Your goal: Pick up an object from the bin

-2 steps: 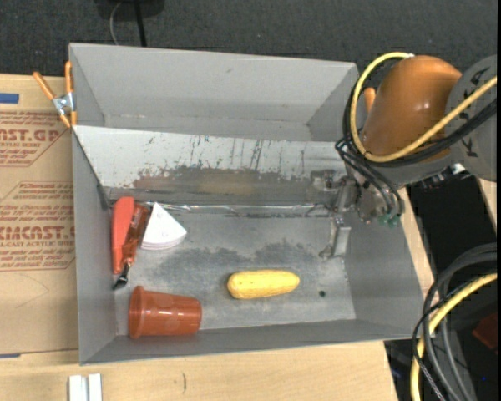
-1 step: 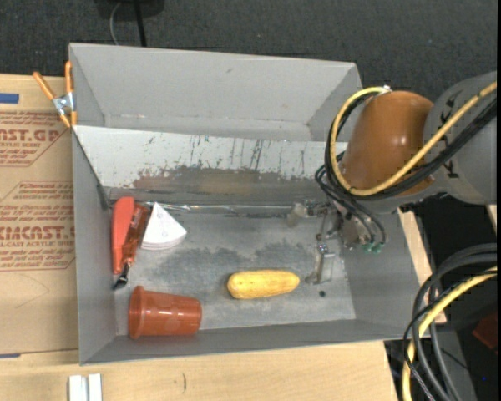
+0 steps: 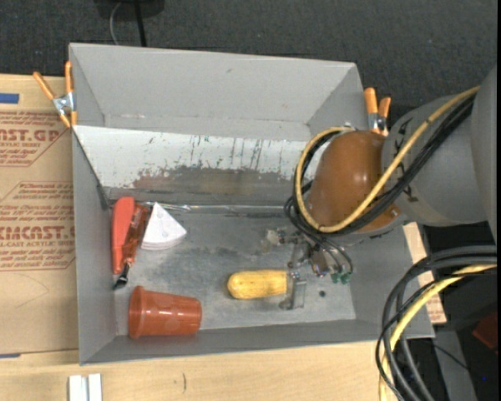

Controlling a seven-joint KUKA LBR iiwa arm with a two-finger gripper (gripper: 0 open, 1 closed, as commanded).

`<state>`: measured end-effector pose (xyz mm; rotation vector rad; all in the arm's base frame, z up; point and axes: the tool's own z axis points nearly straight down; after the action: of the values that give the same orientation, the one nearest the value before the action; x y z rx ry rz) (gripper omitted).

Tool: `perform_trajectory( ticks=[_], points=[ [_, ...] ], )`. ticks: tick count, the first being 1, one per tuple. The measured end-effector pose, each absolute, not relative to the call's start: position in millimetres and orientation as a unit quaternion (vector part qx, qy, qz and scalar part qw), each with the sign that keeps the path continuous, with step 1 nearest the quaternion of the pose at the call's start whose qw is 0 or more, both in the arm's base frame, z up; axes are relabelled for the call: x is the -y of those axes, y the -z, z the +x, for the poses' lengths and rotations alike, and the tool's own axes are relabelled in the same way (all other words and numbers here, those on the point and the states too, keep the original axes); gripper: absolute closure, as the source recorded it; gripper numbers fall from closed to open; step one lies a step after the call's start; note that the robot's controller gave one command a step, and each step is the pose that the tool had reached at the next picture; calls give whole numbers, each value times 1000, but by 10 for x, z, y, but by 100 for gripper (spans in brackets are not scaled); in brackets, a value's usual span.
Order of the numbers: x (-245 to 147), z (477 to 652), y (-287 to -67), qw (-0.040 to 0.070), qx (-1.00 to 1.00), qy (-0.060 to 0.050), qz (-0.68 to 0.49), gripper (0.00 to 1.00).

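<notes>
The yellow roll (image 3: 256, 285) lies near the lower edge of the bin (image 3: 209, 90). Its long side runs left to right. The gripper (image 3: 299, 276) is just beside the roll's right end. I cannot tell if the gripper is open or closed.

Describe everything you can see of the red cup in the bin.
The cup is plain orange-red, seemingly plastic, round and slightly tapered. It lies on its side on the floor of the bin, in the near left corner, lengthwise along the near wall. Its left end looks wider. It lies apart from the yellow lump; the tip of the orange tool comes close, contact unclear.
</notes>
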<state>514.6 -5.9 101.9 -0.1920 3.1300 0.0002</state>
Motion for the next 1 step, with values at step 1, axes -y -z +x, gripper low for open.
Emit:
perform_trajectory(
  ticks=[1],
  points=[
    [-202, 5215, -694, 2, -996, 0, -89, 100]
  ],
)
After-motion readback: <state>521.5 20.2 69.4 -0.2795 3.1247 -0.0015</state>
